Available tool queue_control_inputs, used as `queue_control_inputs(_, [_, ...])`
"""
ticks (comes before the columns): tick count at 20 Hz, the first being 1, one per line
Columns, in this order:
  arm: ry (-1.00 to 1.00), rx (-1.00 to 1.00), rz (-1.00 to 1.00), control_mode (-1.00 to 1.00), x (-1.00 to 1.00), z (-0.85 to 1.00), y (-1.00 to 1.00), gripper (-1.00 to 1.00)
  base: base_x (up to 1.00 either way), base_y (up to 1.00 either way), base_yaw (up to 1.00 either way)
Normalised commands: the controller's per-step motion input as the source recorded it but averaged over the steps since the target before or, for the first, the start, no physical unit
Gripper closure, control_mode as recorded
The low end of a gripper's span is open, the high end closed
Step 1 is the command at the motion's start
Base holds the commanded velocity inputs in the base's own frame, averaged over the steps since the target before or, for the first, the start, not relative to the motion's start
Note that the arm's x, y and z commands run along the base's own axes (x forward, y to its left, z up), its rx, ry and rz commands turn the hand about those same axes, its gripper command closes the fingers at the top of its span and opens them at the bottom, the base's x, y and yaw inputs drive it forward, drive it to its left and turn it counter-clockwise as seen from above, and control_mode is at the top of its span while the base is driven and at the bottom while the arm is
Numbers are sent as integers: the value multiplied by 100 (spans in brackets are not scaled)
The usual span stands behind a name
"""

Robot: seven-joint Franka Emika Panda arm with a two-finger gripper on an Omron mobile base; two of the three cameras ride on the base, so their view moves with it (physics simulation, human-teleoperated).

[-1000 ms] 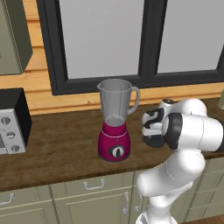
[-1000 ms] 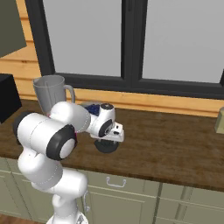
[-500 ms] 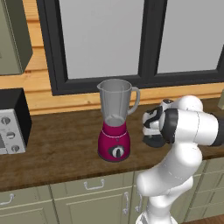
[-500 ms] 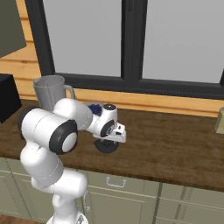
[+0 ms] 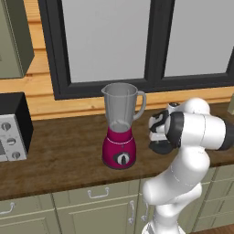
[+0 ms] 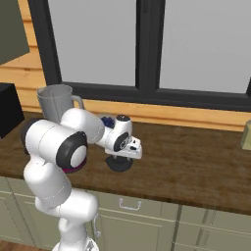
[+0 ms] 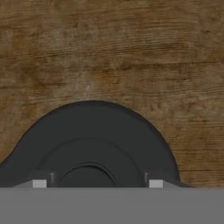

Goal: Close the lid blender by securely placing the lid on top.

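The flat round black lid (image 7: 94,140) with its raised centre knob lies on the dark wooden bench (image 5: 68,155), at about three o'clock from the tall magenta-based blender (image 5: 119,128) with its clear grey jar, near it but apart. The white arm's fingers (image 6: 119,158) are down over the lid, one either side of the knob, set wide apart; whether they actually pinch it I cannot tell. The risk from here, as I judge it, is a shallow or off-centre hold on the small knob: the disc could tip or slip on lifting, or catch the jar's spout and sit crooked instead of seating.
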Motion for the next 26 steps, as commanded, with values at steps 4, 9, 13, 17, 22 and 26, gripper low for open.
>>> queue_control_inputs(4, [10, -4, 0, -100, -15, -42, 26, 100, 0, 0, 0])
queue_control_inputs(9, [5, -2, 0, -100, -17, -47, 21, 100, 0, 0, 0])
queue_control_inputs(13, [0, 0, 0, -100, -10, -38, 12, 100, 0, 0, 0])
queue_control_inputs(17, [0, 0, 0, -100, -11, -36, 0, 100, 0, 0, 0])
queue_control_inputs(22, [0, 0, 0, -100, -21, -45, 11, 100, 0, 0, 0])
queue_control_inputs(26, [0, 0, -4, -100, -26, -47, 31, 100, 0, 0, 0])
